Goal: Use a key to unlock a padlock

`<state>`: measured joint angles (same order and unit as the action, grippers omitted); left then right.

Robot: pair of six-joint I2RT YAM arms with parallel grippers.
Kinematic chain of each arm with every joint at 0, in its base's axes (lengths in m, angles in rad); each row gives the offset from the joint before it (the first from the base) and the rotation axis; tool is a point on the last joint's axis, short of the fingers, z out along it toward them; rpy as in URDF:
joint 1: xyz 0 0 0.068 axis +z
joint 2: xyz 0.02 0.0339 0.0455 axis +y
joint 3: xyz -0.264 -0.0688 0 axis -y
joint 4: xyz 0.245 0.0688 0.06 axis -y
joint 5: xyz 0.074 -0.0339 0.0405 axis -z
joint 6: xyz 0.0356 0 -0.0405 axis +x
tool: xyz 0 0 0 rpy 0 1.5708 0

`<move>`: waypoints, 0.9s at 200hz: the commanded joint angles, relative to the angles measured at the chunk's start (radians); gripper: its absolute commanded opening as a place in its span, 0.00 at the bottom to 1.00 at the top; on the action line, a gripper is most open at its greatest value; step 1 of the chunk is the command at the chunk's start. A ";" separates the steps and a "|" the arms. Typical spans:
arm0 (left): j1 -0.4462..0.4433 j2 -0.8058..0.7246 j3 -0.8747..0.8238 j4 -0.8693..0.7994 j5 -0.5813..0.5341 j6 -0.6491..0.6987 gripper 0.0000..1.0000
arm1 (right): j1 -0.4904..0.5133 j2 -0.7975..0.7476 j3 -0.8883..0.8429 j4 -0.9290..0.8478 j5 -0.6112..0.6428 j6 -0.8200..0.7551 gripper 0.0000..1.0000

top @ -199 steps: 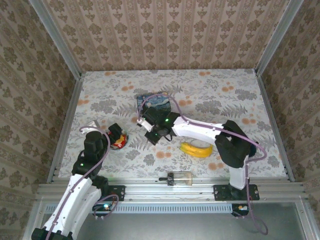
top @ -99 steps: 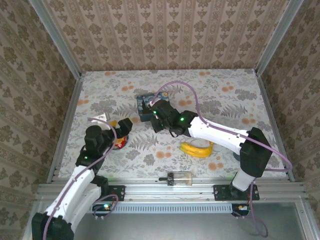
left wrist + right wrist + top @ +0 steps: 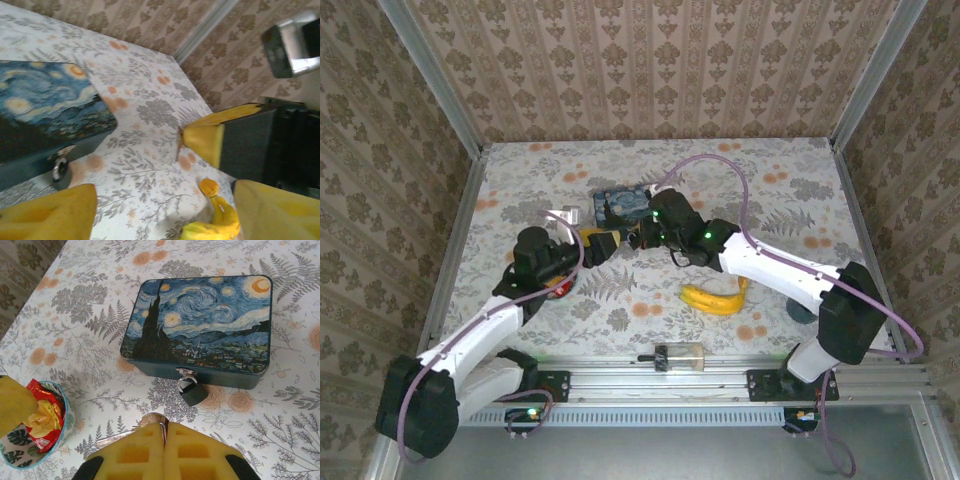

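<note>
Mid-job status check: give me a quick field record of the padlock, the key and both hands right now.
padlock: hangs on the blue tin box front hasp, looks locked
key: pinched in the right hand, short of the padlock
right hand: shut on the key, facing the box front
left hand: open, empty, close to the box front
nearby: banana, snack cup

Bright, soft light fell evenly over the bench (image 3: 520,190) in the top view, leaving only faint, soft-edged shadows. The left wrist view was blurred: the painted tin box (image 3: 45,110) at left looked streaky, the yellow foam pads (image 3: 50,215) along the bottom edge were out of focus, and a metal block (image 3: 295,47) at upper right shone pale. The right wrist view was sharp on the padlock (image 3: 192,392).
</note>
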<state>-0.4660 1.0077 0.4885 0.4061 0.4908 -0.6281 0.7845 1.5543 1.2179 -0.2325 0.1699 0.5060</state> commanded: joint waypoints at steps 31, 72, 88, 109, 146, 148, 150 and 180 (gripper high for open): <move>-0.049 0.137 0.070 0.146 0.088 -0.046 0.58 | -0.015 -0.067 -0.042 0.068 -0.056 0.057 0.00; -0.081 0.226 0.112 0.181 0.104 -0.063 0.48 | -0.016 -0.078 -0.055 0.089 -0.078 0.068 0.00; -0.086 0.244 0.113 0.211 0.103 -0.079 0.45 | -0.015 -0.082 -0.060 0.099 -0.084 0.069 0.00; -0.088 0.256 0.108 0.242 0.103 -0.098 0.40 | -0.015 -0.082 -0.064 0.101 -0.088 0.072 0.00; -0.088 0.253 0.101 0.245 0.089 -0.101 0.36 | -0.015 -0.085 -0.065 0.105 -0.097 0.071 0.00; -0.088 0.253 0.101 0.244 0.088 -0.101 0.35 | -0.015 -0.085 -0.067 0.105 -0.097 0.071 0.00; -0.088 0.253 0.101 0.245 0.088 -0.101 0.35 | -0.016 -0.085 -0.067 0.106 -0.097 0.071 0.00; -0.086 0.254 0.098 0.246 0.073 -0.100 0.28 | -0.015 -0.085 -0.069 0.117 -0.108 0.071 0.00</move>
<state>-0.5495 1.2633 0.5739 0.6094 0.5716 -0.7197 0.7692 1.4975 1.1648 -0.1524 0.0860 0.5583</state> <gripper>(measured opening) 0.299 0.063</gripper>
